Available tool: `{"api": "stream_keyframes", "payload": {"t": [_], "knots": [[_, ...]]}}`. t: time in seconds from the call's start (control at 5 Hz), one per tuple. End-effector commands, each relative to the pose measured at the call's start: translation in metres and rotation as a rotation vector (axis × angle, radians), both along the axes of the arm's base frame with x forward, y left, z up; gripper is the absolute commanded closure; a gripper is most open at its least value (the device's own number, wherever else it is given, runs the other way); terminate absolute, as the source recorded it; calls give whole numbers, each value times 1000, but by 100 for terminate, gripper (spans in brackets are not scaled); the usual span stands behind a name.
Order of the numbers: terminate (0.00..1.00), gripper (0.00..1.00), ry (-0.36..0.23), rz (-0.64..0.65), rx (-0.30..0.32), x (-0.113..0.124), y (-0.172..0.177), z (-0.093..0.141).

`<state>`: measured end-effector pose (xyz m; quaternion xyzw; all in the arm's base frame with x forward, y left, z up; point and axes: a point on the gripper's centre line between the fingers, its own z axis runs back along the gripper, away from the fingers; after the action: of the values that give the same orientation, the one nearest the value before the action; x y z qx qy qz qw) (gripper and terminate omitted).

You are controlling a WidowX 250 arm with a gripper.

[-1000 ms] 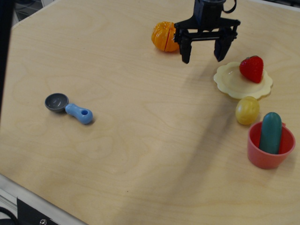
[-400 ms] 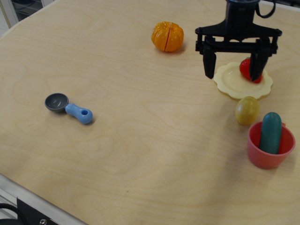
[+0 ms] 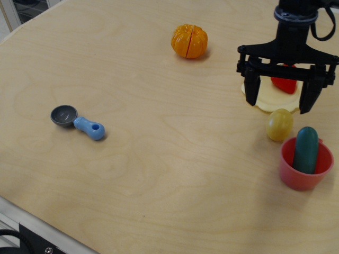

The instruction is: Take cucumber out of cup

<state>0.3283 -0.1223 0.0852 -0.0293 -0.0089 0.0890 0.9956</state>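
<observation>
The dark teal-green cucumber [image 3: 306, 150] stands upright in the coral-red cup [image 3: 304, 172] at the right edge of the table, its top rising above the rim. My black gripper [image 3: 279, 101] is open and empty. It hangs above the table behind and slightly left of the cup, over the pale yellow plate. Its fingers [image 3: 252, 92] straddle a wide gap and touch nothing.
A pale yellow scalloped plate [image 3: 263, 100] with a red strawberry [image 3: 284, 84] sits behind the gripper. A yellow lemon [image 3: 279, 125] lies just left of the cup. An orange [image 3: 189, 41] sits at the back. A blue-handled grey scoop [image 3: 77, 121] lies at the left.
My gripper has moved to the right and toward the front, from beside the orange to over the plate, nearer the cup. It stays open. The objects have not moved.
</observation>
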Motion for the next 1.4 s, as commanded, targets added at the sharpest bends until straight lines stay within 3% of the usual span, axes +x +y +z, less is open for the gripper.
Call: {"api": "stream_keyframes", "payload": {"t": [0.0,0.8,1.0,1.2], "knots": [[0,0,-16,-85,-10,-5,-20,8],[0,0,11,-123,31,-4,-38,-15],[0,100,-3,-117,32,-4,-39,-13],[0,100,-8,-103,29,-3,-38,-11]]}}
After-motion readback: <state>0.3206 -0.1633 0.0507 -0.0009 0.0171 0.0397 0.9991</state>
